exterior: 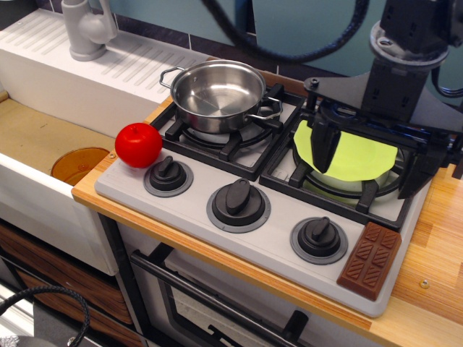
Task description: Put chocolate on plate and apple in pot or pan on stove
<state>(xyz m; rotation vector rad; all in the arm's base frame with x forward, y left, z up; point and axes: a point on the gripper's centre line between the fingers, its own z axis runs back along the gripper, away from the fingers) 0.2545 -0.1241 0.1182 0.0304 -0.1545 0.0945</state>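
The red apple (138, 144) sits on the front left corner of the grey stove (192, 217), beside the left knob. The steel pot (217, 92) stands empty on the left back grate. The lime-green plate (354, 155) lies on the right grate. The brown chocolate bar (370, 260) lies flat on the stove's front right corner, next to the right knob. My gripper (370, 160) hangs low over the plate with its black fingers (323, 148) spread wide on either side of it, open and empty. It hides part of the plate's far edge.
A sink basin on the left holds an orange-brown translucent disc (78, 165). A grey faucet (87, 29) stands behind it. Three black knobs (238, 204) line the stove front. Wooden counter (438, 246) runs to the right. An oven handle (217, 303) is below.
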